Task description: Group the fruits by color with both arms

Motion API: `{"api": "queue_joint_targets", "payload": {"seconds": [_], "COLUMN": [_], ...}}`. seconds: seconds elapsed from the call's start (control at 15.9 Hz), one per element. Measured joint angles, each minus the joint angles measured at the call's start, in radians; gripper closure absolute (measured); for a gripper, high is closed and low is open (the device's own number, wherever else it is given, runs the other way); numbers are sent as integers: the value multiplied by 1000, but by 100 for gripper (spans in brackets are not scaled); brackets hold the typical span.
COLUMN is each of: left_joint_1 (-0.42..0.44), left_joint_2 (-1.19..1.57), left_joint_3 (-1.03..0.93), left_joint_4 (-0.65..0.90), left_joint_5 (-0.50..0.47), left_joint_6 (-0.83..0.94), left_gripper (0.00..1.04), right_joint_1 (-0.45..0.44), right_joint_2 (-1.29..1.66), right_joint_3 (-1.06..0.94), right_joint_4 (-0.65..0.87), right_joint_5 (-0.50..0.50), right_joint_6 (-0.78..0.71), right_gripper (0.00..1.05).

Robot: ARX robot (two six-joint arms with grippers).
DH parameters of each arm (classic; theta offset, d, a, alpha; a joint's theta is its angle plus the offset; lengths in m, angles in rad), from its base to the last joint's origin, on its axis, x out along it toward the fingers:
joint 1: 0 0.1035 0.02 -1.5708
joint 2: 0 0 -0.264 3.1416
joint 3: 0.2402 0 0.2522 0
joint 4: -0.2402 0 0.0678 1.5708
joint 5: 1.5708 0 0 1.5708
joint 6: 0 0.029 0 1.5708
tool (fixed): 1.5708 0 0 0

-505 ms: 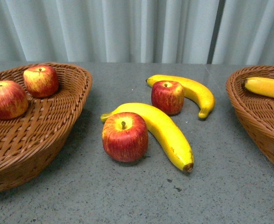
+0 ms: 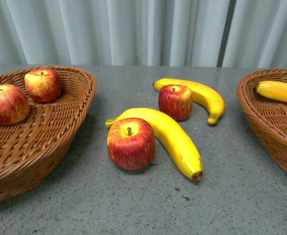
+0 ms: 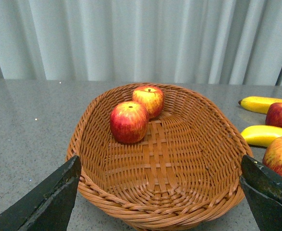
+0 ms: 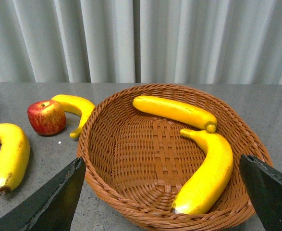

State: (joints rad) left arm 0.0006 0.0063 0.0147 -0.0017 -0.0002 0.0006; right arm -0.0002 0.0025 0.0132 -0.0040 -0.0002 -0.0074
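Wicker left basket (image 2: 79, 93) is filled by two red apples (image 2: 6, 104) (image 2: 43, 84), right basket (image 4: 131, 159) by two bananas (image 4: 174, 111) (image 4: 205, 175). On the tabletop (image 2: 133, 205) between, near apple (image 2: 131, 143) is set beside near banana (image 2: 175, 139), far apple (image 2: 175, 102) beside far banana (image 2: 207, 98). Jaws of left gripper (image 3: 160, 161) and right gripper (image 4: 162, 162) are spread apart.

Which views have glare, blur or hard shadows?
Front view: sharp, mild glare on the near apple and near banana, soft shadow by the left basket. Left wrist view: sharp, even light. Right wrist view: basket bananas very bright.
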Motion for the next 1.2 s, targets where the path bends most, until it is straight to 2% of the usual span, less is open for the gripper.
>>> {"api": "queue_joint_targets", "payload": {"seconds": [0.06, 0.13, 0.19, 0.25, 0.38, 0.44, 0.63, 0.95, 1.2], "left_joint_1": [-15, -110, -115, -79, -85, -119, -253, -433, -476], "left_joint_2": [13, 201, 360, 551, 797, 976, 1334, 1609, 1701], "left_joint_3": [12, 106, 173, 286, 459, 586, 841, 990, 1011], "left_joint_4": [-50, -181, -87, 90, 245, 243, 124, 32, 25], "left_joint_5": [-36, -238, -276, -224, -96, 4, 141, 167, 144], "left_joint_6": [-13, -73, -73, -46, 37, 100, 215, 317, 323], "left_gripper": [7, 7, 7, 7, 7, 7, 7, 7, 7], "right_joint_1": [0, 0, 0, 0, 0, 0, 0, 0, 0], "right_joint_2": [0, 0, 0, 0, 0, 0, 0, 0, 0], "right_joint_3": [0, 0, 0, 0, 0, 0, 0, 0, 0], "right_joint_4": [0, 0, 1, -1, 0, 0, 0, 0, 0], "right_joint_5": [0, 2, -3, 0, 0, 0, 0, 0, 0], "right_joint_6": [0, 1, 1, 1, 1, 1, 1, 1, 1], "right_gripper": [7, 7, 7, 7, 7, 7, 7, 7, 7]}}
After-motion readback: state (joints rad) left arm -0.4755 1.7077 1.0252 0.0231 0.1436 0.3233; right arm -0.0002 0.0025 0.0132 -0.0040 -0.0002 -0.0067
